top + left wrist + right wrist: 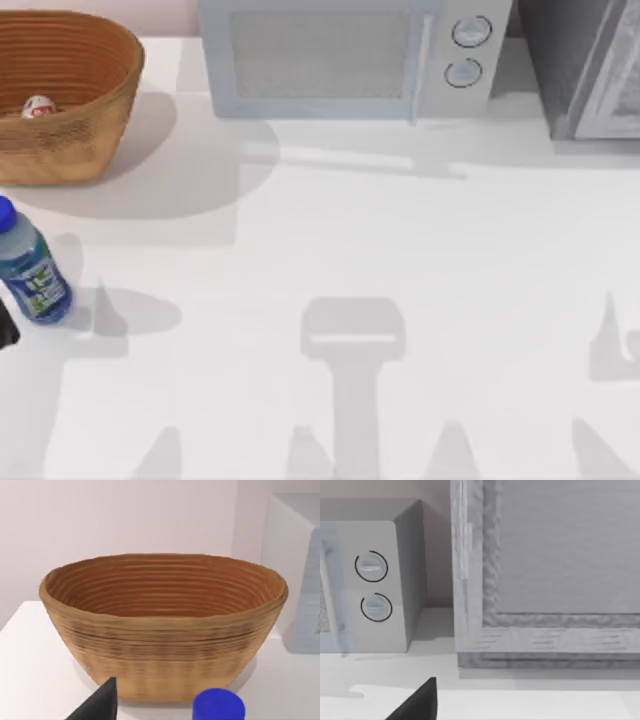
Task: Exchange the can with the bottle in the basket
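Note:
The basket (60, 95) stands at the table's far left corner, orange-brown and woven. The can (38, 107) lies inside it, white with a red mark. The bottle (30, 265) stands on the table in front of the basket, near the left edge, with its blue cap up. My left gripper (6, 328) is at the left edge, just in front of the bottle. In the left wrist view the basket (165, 630) is straight ahead and the bottle's cap (218, 705) sits close by. A black part of my right gripper (422, 702) points at the back right.
A pale microwave (350, 55) stands along the back middle, its two dials (372, 585) facing the right wrist view. A grey cabinet (590, 70) fills the back right corner. The white table (400, 250) spreads wide in the middle and front.

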{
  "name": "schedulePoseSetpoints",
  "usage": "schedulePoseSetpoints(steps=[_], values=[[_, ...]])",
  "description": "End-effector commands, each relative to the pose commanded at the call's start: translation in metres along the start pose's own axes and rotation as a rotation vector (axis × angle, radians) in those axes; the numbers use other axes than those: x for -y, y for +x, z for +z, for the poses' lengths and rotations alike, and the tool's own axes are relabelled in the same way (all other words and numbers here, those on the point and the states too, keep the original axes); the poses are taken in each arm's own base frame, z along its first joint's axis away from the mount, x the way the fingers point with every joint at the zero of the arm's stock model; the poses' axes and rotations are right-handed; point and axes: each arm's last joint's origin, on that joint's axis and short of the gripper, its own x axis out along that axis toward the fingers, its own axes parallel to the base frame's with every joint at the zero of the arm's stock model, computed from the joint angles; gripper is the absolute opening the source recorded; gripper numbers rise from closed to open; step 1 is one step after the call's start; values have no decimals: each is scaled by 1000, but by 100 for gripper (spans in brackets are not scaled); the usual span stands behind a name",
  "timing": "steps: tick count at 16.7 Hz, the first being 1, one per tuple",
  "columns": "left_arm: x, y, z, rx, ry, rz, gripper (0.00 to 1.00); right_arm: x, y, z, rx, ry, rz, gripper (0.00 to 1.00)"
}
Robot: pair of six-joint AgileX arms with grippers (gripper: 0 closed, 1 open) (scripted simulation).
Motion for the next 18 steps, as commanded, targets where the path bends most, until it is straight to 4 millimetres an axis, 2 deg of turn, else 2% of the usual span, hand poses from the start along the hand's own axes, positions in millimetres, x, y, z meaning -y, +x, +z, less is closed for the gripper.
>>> schedulePoseSetpoints(steps=[3,6,8,11,14,16,18], values=[[-2,10,44,-99,1,-3,100,0,0,0,0,0,0,100],[-6,36,92,-236,-1,-12,100,0,0,0,0,0,0,100],[-10,65,120,-344,-6,-23,100,0,0,0,0,0,0,100],[-19,122,150,-518,-21,-43,100,0,0,0,0,0,0,100],[-31,190,160,-695,-44,-67,100,0,0,0,0,0,0,100],[-41,237,154,-810,-64,-86,100,0,0,0,0,0,0,100],[-50,280,138,-919,-86,-105,100,0,0,0,0,0,0,100]])
